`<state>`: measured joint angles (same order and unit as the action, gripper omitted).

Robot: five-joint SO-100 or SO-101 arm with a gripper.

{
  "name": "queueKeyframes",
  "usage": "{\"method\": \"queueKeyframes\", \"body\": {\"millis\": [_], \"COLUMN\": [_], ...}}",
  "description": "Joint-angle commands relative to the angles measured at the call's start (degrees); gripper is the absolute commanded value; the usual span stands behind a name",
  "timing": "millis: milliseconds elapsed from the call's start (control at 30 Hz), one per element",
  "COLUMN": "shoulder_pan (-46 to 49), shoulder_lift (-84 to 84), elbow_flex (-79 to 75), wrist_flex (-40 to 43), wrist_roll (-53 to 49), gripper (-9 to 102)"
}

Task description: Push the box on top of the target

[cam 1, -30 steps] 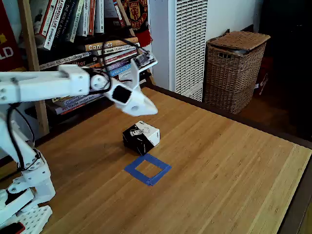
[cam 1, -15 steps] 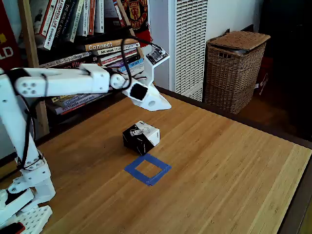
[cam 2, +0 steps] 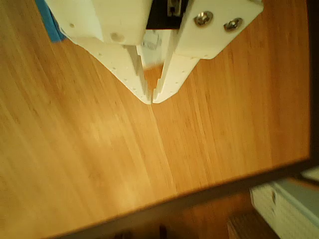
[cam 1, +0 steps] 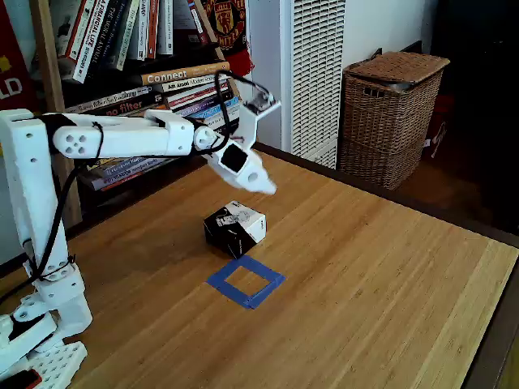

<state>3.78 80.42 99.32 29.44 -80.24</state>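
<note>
**Arm hangs above the box**

The white gripper [cam 1: 261,183] hovers over the wooden tabletop [cam 1: 381,275] toward its far edge, fingertips pressed together, holding nothing. The box [cam 1: 234,228] sits mid-table, just beside the blue tape target [cam 1: 245,281], nearer the bookshelf [cam 1: 146,81].

wooden table [cam 1: 389,267] | bookshelf [cam 1: 122,65] behind | white louvred unit [cam 1: 312,73] | wicker basket [cam 1: 389,113] right

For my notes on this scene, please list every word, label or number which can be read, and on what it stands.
"Connect": spine of a book lying flat on the shelf.
"LD": end of a word on the red book cover at the left edge.
Other book spines: too small to read.
Print on the box: too blurred.
</note>
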Motion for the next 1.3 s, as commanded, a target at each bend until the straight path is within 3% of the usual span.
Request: {"method": "queueKeyframes", "body": {"millis": [0, 500, 1267], "shoulder_pan": [-0.62, -1.41, -3.34], "shoulder_lift": [0.18, -6.68, -12.92], "elbow_flex": [-3.96, -15.73, -18.02], "wrist_flex": [4.57, 9.14, 17.40], "wrist_roll": [-0.97, -4.22, -9.05], "gripper": [0, 0, 0]}}
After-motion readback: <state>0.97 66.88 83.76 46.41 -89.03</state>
